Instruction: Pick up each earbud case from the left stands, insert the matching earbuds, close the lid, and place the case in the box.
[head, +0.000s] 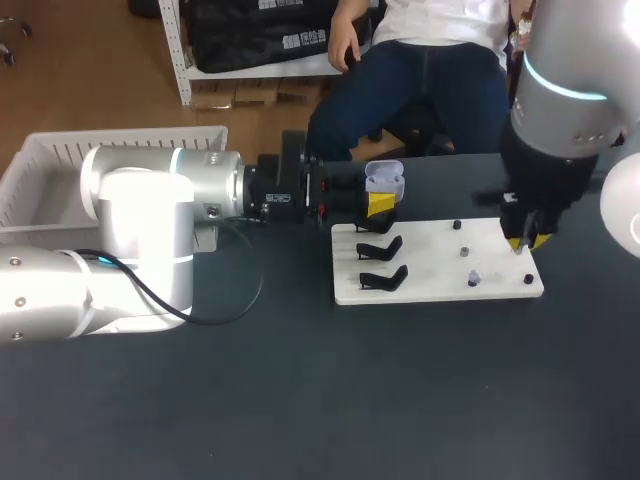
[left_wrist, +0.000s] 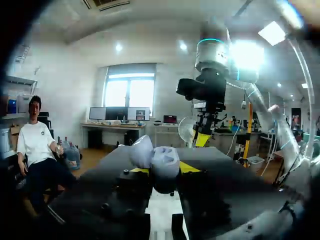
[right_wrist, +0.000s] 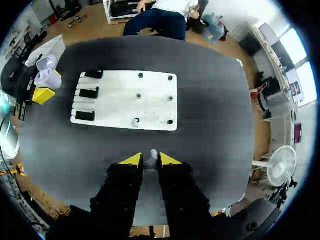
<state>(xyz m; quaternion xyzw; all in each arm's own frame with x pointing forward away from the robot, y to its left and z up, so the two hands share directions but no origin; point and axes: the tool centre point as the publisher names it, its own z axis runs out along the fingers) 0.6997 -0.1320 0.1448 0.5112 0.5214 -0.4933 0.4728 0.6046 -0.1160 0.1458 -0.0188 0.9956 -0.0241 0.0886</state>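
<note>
The matte dark table (head: 300, 400) carries a white slatted plastic box (head: 60, 160) at ten o'clock and a flat white board (head: 430, 255) with curved black stands (head: 380, 248). At the board's eleven o'clock, the left gripper (head: 380, 203) clamps a smooth pale-lilac earbud case (head: 384, 179), lid open. At three o'clock, the right gripper (head: 528, 243) pinches a small white earbud (right_wrist: 151, 158).

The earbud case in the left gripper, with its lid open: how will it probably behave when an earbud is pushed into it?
The earbud case looks smooth and rounded, so it may slip or twist in the left gripper under a push. Its open lid seems thin, probably easy to knock shut. It is small, likely light.
</note>
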